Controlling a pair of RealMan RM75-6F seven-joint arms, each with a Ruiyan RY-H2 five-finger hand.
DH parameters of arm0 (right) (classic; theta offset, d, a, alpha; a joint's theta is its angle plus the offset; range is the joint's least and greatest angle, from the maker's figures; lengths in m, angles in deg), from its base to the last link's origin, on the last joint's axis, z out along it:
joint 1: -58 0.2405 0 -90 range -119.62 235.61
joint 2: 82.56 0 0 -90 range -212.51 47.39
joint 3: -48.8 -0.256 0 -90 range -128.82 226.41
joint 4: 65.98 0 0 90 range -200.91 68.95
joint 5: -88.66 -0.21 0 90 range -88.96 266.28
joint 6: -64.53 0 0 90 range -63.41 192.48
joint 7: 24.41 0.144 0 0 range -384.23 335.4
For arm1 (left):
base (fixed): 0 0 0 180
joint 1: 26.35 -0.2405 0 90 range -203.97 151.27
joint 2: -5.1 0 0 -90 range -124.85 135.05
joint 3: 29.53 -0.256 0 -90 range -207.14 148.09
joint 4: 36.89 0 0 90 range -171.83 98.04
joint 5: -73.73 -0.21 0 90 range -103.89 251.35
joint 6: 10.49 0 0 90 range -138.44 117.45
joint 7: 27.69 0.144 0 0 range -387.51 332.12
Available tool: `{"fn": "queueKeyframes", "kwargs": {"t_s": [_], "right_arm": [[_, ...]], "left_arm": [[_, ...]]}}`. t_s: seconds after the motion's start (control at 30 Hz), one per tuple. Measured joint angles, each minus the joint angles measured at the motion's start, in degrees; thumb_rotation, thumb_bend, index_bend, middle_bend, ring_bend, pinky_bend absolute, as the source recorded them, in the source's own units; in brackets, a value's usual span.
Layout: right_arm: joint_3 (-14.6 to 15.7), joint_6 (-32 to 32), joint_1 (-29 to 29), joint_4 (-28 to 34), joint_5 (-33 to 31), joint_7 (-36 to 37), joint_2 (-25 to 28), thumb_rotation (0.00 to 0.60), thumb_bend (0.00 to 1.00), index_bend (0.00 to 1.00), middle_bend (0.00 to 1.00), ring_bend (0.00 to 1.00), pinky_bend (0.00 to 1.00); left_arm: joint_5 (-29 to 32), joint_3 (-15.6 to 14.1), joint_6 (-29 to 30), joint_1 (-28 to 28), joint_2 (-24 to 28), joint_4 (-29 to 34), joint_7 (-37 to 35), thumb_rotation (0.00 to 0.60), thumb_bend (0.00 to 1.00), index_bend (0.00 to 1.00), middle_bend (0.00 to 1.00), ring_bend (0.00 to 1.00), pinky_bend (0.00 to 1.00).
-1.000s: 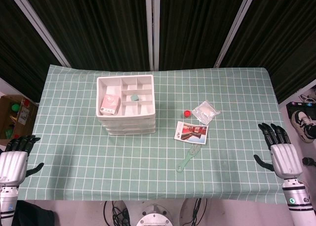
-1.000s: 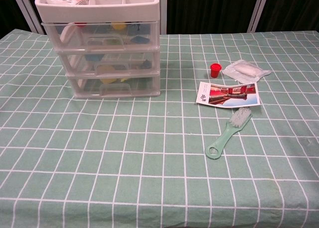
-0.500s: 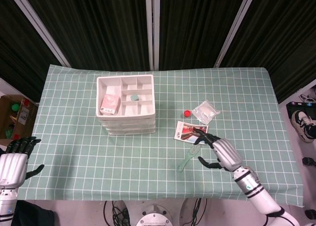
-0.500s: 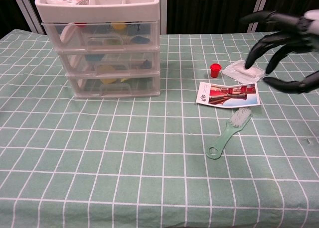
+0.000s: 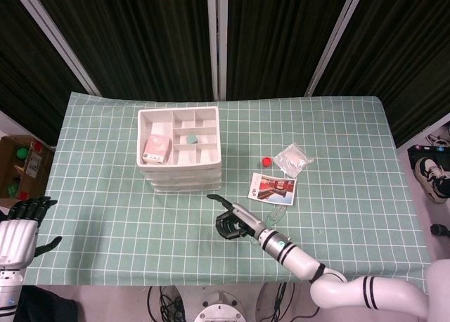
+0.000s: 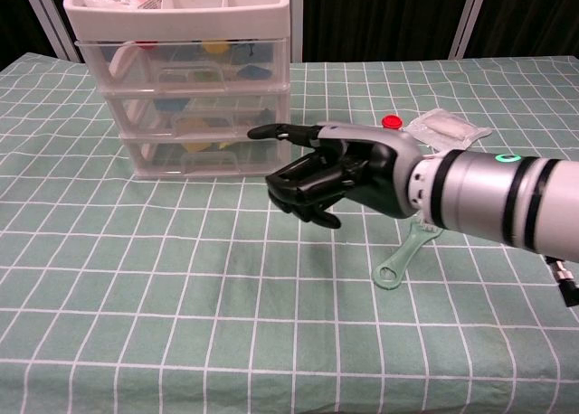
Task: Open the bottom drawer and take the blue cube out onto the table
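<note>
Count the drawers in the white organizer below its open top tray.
3, stacked one above another in the drawer unit: top drawer, middle drawer, bottom drawer, all closed. The right hand hovers in front, hiding none.

Even, bright overhead light fills both views, so the green checked tablecloth reads clearly while the curtains behind it stay nearly black. Shadows are soft and short: a faint one lies on the cloth just beside the foot of the white drawer unit, and another under the right hand near that unit. In the chest view the forearm beside the unit looms large, with mild glare on its pale shell.
</note>
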Motion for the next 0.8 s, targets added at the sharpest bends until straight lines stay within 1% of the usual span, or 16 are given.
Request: {"fn": "queueKeyframes", "kwargs": {"t_s": [0.2,0.43,0.63,0.8], "right_arm": [[-4.3,-4.5,3.0,-6.8,-4.5,6.6,-6.6,0.600,0.50,0.00,0.67,0.70,0.84],[-7.9,-7.1,6.4,-13.7,-5.9,8.7,-12.8,0.600,0.51,0.00,0.67,0.70,0.84],[-9.8,-7.8,8.8,-17.8,-6.5,8.3,-16.4,0.600,0.52,0.00,0.66,0.70,0.84],[-10.8,-7.6,9.5,-19.7,-7.1,7.7,-17.8,0.600,0.53,0.00,0.66,0.69,0.84]], "left_arm": [[0.1,0.2,-0.2,0.2,-0.1,-0.4,-0.7,0.600,0.05,0.24,0.20,0.18,0.20],[0.2,0.4,-0.3,0.3,-0.2,-1.0,-1.4,0.600,0.05,0.24,0.21,0.18,0.20],[0.6,0.5,-0.3,0.1,-0.3,-1.6,-2.0,0.600,0.05,0.24,0.21,0.18,0.20],[0.9,0.5,-0.5,0.0,-0.5,-2.1,-2.5,0.600,0.05,0.24,0.21,0.18,0.20]]}}
